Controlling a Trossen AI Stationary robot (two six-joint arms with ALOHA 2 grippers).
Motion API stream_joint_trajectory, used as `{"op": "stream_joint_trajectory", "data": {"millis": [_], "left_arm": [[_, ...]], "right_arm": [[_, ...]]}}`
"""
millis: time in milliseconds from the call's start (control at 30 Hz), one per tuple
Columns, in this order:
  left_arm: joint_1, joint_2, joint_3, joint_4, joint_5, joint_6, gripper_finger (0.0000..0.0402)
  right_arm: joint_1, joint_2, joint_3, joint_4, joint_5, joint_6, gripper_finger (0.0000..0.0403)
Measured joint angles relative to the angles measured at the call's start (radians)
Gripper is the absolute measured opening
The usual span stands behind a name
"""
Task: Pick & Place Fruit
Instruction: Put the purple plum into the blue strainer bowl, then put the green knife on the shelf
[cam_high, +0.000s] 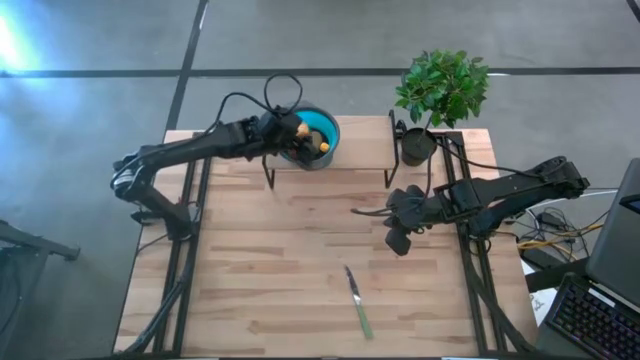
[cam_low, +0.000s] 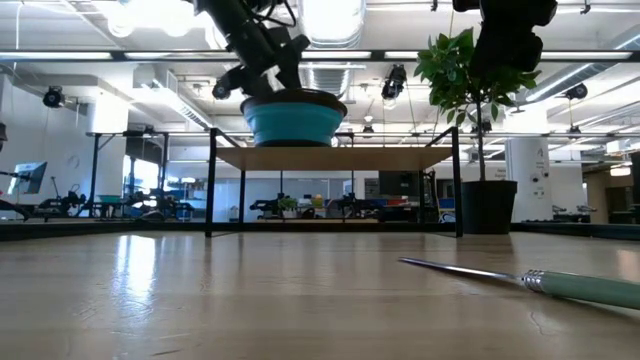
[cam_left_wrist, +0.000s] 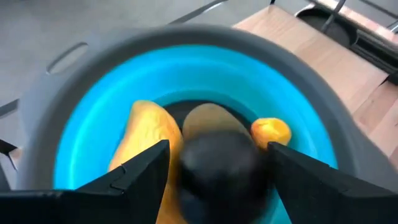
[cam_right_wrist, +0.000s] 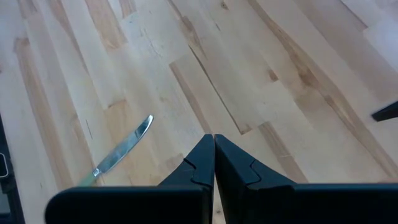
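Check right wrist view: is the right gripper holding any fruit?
No. The right gripper is shut on nothing above the bare wooden table.

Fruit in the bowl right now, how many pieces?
4 visible, all in the bowl: elongated orange-yellow piece, olive-brown oval, small orange piece, black round one between the left hand's fingers. More may be hidden underneath.

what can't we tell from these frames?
- Whether the black fruit is gripped or already let go: the left wrist view blurs it between the left gripper fingers.
- Bowl contents: the low view shows only its outer wall.
- The tiny red piece: not visible in any view; the left gripper covers part of the bowl from above.
- Knife handle end: cut off by the low view's edge.
- Right gripper, shut, hides the table beneath it.
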Motion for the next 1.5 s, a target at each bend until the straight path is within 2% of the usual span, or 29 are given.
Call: {"op": "stream_joint_trajectory", "data": {"millis": [500, 867, 1033, 1233, 1500], "left_arm": [[0.003, 0.023, 0.012, -0.022, 0.034, 0.013, 0.0275], [0.021, 0.023, 0.134, -0.028, 0.041, 0.005, 0.0275], [0.019, 0.023, 0.201, -0.088, 0.042, 0.011, 0.0275], [0.015, 0.013, 0.222, -0.101, 0.044, 0.032, 0.0275], [-0.038, 0.009, 0.215, -0.152, 0.123, 0.039, 0.0275]], "right_arm": [[-0.003, 0.000, 0.001, 0.003, 0.012, 0.030, 0.0008], [-0.002, 0.001, -0.006, 0.004, 0.024, 0.097, 0.0008], [-0.002, 0.001, -0.009, 0.005, 0.024, 0.099, 0.0008], [-0.002, 0.001, -0.011, 0.005, 0.021, 0.136, 0.0008], [0.032, 0.001, -0.010, 0.007, -0.012, 0.157, 0.0008]]}}
